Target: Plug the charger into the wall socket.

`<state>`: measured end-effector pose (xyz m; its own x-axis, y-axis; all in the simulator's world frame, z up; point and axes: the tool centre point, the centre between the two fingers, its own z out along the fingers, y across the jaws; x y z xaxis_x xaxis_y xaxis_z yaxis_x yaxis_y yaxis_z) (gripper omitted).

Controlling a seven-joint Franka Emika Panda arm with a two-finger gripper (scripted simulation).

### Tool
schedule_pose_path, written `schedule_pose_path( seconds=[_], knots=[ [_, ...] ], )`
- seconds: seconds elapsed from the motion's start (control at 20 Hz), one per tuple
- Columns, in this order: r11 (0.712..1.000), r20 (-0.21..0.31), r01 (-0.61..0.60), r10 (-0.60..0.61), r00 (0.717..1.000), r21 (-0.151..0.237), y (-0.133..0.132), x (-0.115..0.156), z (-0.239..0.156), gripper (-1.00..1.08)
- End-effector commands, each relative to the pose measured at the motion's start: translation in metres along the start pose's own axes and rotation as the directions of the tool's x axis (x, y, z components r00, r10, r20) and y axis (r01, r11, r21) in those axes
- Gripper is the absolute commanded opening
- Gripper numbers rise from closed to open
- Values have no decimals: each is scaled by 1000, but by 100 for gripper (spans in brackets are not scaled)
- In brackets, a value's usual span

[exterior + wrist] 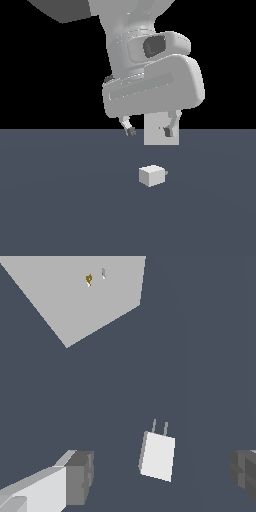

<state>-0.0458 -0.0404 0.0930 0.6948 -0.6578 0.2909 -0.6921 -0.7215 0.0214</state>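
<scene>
The charger [152, 175] is a small off-white cube lying on the dark floor, its short grey prongs facing the exterior view's right. In the wrist view the charger [158, 455] lies between my two fingers with its prongs toward the plate. The wall socket [156, 136] is a flat light-grey upright plate behind it, partly hidden by my hand; its two small holes show on the wall socket [90, 301]. My gripper [150, 132] hangs open above the charger, holding nothing, well apart from it.
A dark blue-grey floor [60, 200] spreads around the charger and plate. The arm's white body [150, 75] fills the upper middle of the exterior view, with black background behind it.
</scene>
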Motion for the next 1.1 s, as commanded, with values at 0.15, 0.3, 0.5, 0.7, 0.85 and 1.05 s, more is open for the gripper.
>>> schedule_pose_path(
  seconds=[0.15, 0.3, 0.5, 0.7, 0.85, 1.05],
  knots=[
    [996, -29, -92, 92, 995, -19, 6, -6, 11, 100],
    [991, -42, -134, 133, 990, -28, 8, -9, 16, 100],
    [983, -56, -179, 177, 983, -36, 10, -12, 22, 100],
    [977, -65, -209, 206, 976, -42, 12, -15, 26, 100],
    [974, -69, -222, 218, 973, -45, 13, -16, 27, 100],
    [973, -69, -224, 221, 973, -46, 13, -16, 28, 100]
  ],
)
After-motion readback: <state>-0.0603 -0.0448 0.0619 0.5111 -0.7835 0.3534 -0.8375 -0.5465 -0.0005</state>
